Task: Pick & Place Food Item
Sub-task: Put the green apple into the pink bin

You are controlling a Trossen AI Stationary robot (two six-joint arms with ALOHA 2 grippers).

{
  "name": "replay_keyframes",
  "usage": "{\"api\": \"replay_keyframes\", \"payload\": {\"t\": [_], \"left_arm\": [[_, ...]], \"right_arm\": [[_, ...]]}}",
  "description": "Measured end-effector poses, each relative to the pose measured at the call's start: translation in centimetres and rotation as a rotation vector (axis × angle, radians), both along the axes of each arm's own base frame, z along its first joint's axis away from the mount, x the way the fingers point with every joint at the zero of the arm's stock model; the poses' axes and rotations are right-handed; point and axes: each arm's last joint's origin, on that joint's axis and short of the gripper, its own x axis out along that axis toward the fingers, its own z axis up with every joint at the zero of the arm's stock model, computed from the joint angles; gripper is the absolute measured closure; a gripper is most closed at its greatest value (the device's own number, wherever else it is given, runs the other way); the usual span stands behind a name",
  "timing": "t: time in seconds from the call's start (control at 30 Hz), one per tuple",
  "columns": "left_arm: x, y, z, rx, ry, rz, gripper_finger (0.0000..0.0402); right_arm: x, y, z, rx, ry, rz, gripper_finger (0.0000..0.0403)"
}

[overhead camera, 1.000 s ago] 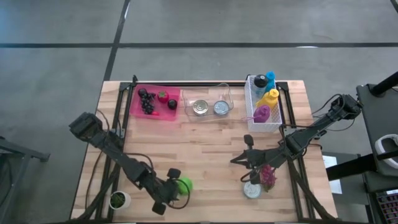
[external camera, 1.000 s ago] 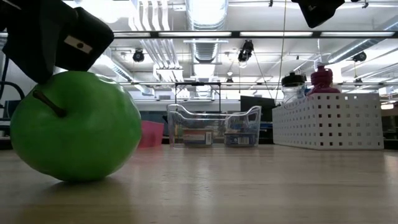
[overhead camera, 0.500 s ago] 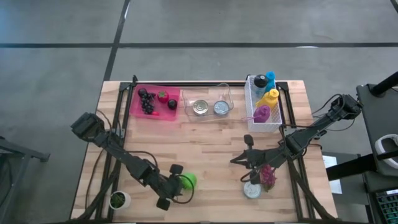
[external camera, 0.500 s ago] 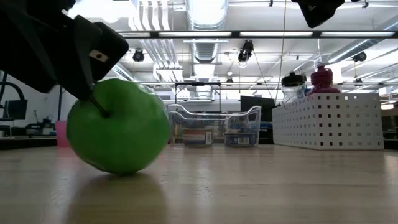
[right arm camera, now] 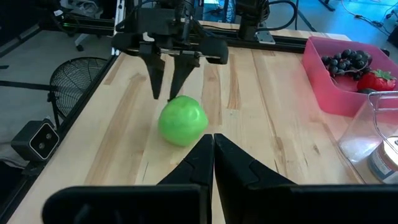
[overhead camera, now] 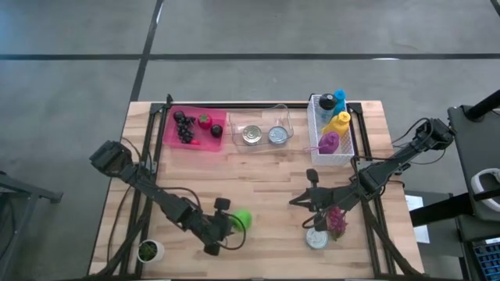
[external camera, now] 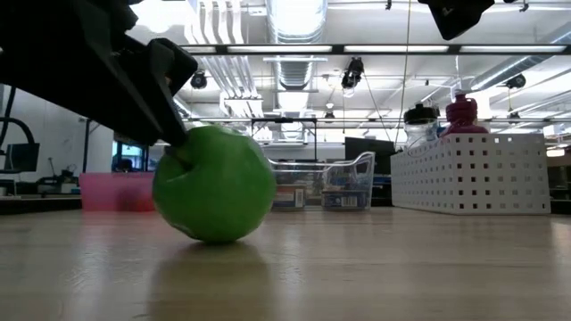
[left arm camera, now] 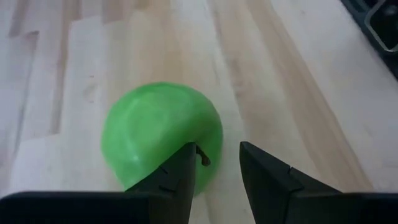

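A green apple (overhead camera: 241, 220) sits on the wooden table near its near edge, its stem (left arm camera: 202, 155) tipped toward my left gripper. My left gripper (overhead camera: 229, 224) is open and low over the table on the apple's left side; in the left wrist view (left arm camera: 217, 152) its two fingers stand by the stem. In the low view the apple (external camera: 214, 183) rests on its underside with the dark finger above it. My right gripper (overhead camera: 297, 200) is shut and hovers right of the apple, touching nothing; the right wrist view (right arm camera: 212, 146) looks at the apple (right arm camera: 182, 120). My left gripper meets the apple with one finger (left arm camera: 183, 171) against its upper side right beside the stem (external camera: 183, 150), slanting down from the table's left. The other finger (left arm camera: 264, 171) stands clear of the fruit. The apple lies on the table, not lifted.
Along the far edge are a pink tray (overhead camera: 198, 139) with grapes and a strawberry, a clear bin (overhead camera: 262, 123) holding two cans, and a white perforated basket (overhead camera: 349, 144) of bottles. A small potted plant (overhead camera: 148, 250) stands near the left arm, another (overhead camera: 324, 230) under the right arm.
My left gripper has moved toward the far edge and a little toward the table's right, staying open. The apple has rolled ahead of it the same way, away from the low camera, its stem turning round toward the finger. The right arm has kept still.
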Motion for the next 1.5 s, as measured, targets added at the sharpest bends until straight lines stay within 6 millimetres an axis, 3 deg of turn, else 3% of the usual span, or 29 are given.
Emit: {"api": "replay_keyframes", "payload": {"t": [0.83,1.5], "left_arm": [[-0.4,1.4,-1.2,0.050,-0.009,0.159,0.0277],[-0.4,1.5,-1.2,0.061,-0.014,0.170,0.0378]], "right_arm": [[0.0,0.0,0.0,0.000,0.000,0.000,0.0394],[0.0,0.0,0.0,0.000,0.000,0.000,0.0394]]}}
